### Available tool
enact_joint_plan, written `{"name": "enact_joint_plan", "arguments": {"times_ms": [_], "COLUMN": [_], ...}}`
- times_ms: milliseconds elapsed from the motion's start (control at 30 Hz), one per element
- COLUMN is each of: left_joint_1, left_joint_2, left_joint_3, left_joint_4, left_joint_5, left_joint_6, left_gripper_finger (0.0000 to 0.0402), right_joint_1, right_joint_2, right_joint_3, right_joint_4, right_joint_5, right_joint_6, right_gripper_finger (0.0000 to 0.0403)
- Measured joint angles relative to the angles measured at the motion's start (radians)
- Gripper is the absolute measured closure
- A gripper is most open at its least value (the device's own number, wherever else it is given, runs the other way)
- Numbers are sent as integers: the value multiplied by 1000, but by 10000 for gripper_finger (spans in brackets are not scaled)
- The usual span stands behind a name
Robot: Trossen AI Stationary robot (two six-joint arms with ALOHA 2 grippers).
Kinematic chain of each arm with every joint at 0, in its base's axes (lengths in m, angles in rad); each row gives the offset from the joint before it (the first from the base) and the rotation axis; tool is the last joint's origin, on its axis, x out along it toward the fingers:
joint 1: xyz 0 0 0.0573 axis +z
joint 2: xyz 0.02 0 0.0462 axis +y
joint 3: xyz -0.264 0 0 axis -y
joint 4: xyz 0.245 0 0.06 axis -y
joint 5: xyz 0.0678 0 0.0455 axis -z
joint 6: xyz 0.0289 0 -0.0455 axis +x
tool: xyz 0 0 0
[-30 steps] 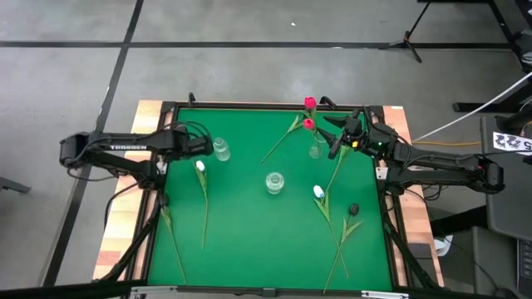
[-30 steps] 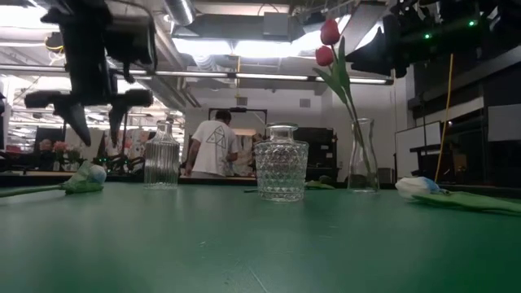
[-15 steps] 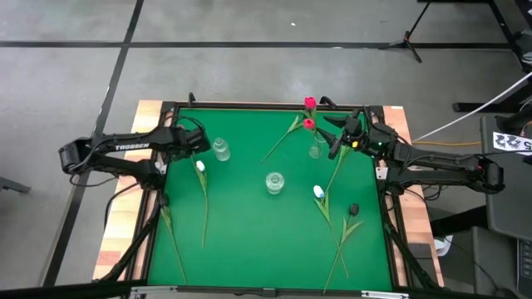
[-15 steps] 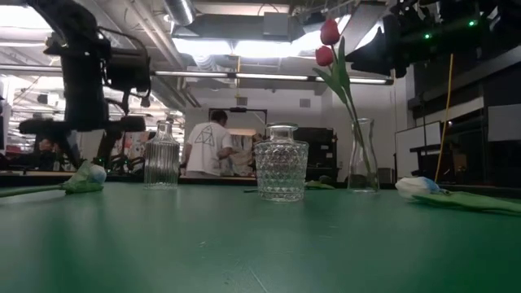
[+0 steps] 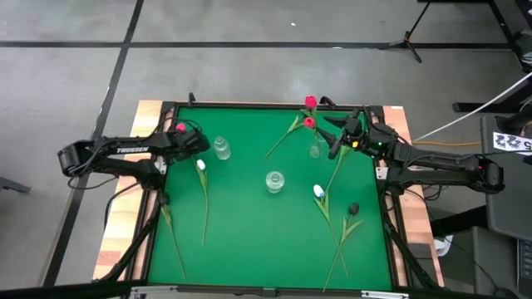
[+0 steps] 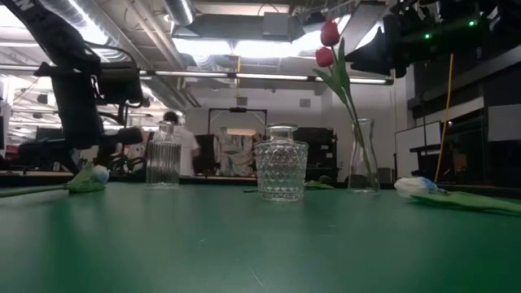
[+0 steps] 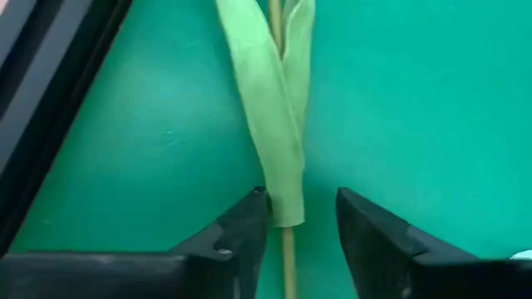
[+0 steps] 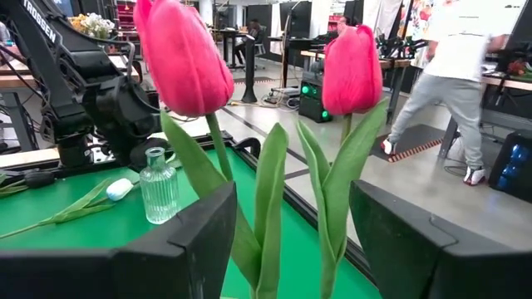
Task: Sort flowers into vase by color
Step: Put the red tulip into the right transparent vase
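- While two red tulips already stand in the slim vase, the other flowers lie on the felt-like green table, so most sorting remains.
- Left gripper straddles a red tulip's thin stem, jaws partly open, nothing gripped.
- Right gripper hangs wide open, empty, beside that vase.
- Two glass vases stand empty.

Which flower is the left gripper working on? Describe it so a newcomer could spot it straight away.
On the green table, look to the left side, just beside the small ribbed bottle. The left gripper sits low over a red tulip, its fingers either side of the stem. Another stem lies nearer the left edge, but this one has the red head.
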Motion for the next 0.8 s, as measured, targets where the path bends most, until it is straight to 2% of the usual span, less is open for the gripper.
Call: {"name": "enact_joint_plan", "arguments": {"times_ms": [367,567,800], "left_joint_1": [-1,-3,-2], "left_joint_2": [-25,-95,-197], "left_joint_3": [-8,-11,1], "left_joint_4": [-1,68,106], "left_joint_5": [0,34,-31], "left_joint_6": [27,30,41], "left_gripper_finger": [389,390,395], "right_joint_1": [0,0,0], "right_joint_2": [0,0,0], "right_joint_3": [0,0,0], "right_joint_4": [0,1,3], "right_joint_5": [0,0,0], "right_joint_6": [0,0,0], "right_gripper_finger": [168,169,169]}}
